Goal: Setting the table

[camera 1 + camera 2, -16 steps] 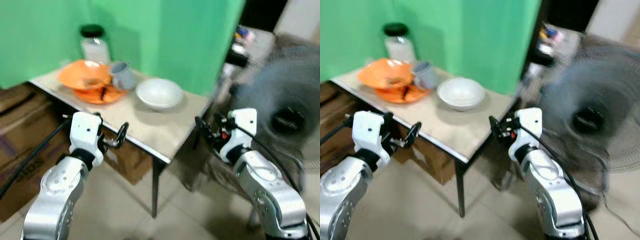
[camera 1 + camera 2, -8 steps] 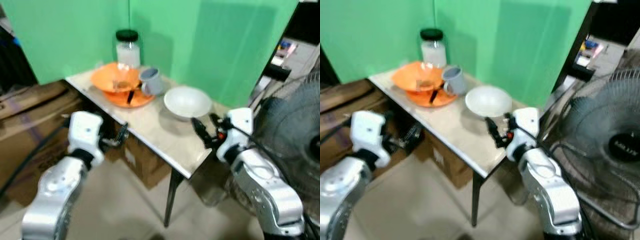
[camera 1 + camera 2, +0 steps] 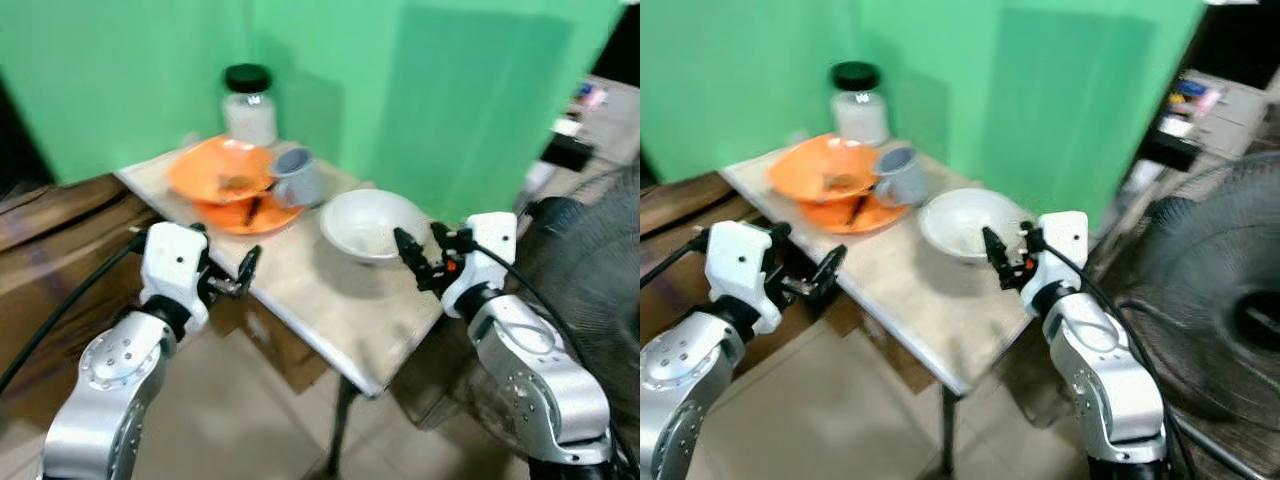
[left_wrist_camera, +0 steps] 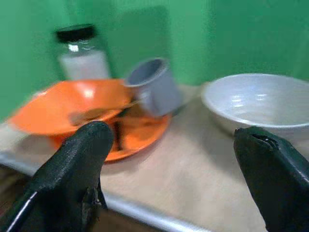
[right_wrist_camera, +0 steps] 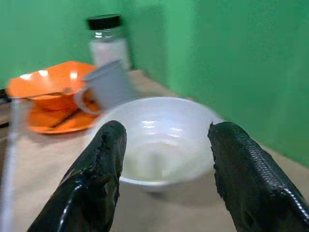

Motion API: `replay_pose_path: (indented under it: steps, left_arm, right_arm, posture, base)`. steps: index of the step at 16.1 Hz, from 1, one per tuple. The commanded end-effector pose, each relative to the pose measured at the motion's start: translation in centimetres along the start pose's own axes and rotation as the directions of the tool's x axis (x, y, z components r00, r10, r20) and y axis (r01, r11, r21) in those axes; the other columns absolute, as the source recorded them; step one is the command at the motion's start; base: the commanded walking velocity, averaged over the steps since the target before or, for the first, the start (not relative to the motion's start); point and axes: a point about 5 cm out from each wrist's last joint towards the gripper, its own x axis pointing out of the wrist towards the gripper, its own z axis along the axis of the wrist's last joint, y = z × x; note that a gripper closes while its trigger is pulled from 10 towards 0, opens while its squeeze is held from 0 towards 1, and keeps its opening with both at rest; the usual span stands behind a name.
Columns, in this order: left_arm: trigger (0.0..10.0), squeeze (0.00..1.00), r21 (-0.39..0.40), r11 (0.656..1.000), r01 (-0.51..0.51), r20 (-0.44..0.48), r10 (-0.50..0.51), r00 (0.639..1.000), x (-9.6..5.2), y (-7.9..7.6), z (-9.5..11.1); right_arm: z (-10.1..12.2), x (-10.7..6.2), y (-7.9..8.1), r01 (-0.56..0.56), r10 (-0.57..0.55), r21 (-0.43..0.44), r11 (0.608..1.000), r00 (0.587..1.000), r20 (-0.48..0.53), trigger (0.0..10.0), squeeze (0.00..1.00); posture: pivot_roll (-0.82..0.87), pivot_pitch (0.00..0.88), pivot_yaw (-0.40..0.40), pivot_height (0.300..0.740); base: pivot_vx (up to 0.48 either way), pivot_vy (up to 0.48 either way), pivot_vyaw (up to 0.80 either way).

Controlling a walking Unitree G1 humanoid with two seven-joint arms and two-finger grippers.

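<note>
A small beige surface (image 3: 330, 300) stands against a green backdrop (image 3: 420, 90), carrying the tableware; a white bowl (image 3: 372, 222) sits near the right edge, upright; to its left an orange bowl (image 3: 215, 170) rests on an orange plate (image 3: 240, 212), with a grey mug (image 3: 296, 178) tipped against them and a dark utensil (image 3: 252, 208) lying on the plate; a glass jar with a black lid (image 3: 248, 104) stands behind, by the backdrop. The right gripper (image 3: 422, 258) hovers just beside the white bowl, its fingers (image 5: 96, 179) spread apart with the bowl seen between them in the wrist view, not touching it. The left gripper (image 3: 240, 275) is held at the surface's front-left edge, fingers (image 4: 72, 169) wide apart, holding nothing. A fan (image 3: 1230, 300) stands to the right; cardboard boxes (image 3: 50, 240) sit at the left.
</note>
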Motion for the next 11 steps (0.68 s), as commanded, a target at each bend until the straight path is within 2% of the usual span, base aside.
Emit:
replay_pose_path:
  steps: [1,9,11]
  left_arm:
    - [10.0,0.0,0.018,1.0,0.017,0.002,-0.017,1.0,-0.07,-0.05,0.21]
    - [10.0,0.0,0.022,0.999,0.036,-0.007,-0.036,0.999,-0.13,-0.2,0.1]
    - [10.0,0.0,0.03,0.998,0.058,-0.025,-0.057,0.998,-0.04,-0.28,-0.2]
  right_arm:
    - [0.63,0.07,-0.08,0.007,-0.007,0.002,1.0,1.0,0.025,10.0,0.0]
    - [0.6,0.19,-0.62,0.063,-0.064,0.062,0.996,0.998,0.002,10.0,0.0]
    - [0.56,0.23,-1.03,0.085,-0.085,0.079,0.993,0.996,-0.006,10.0,0.0]
  posture:
    - [0.2,0.0,-0.005,0.74]
    - [0.19,0.0,0.002,0.74]
    - [0.19,0.0,0.004,0.74]
  base:
    - [0.326,0.0,0.0]
    - [0.318,0.0,0.0]
    - [0.122,0.0,0.0]
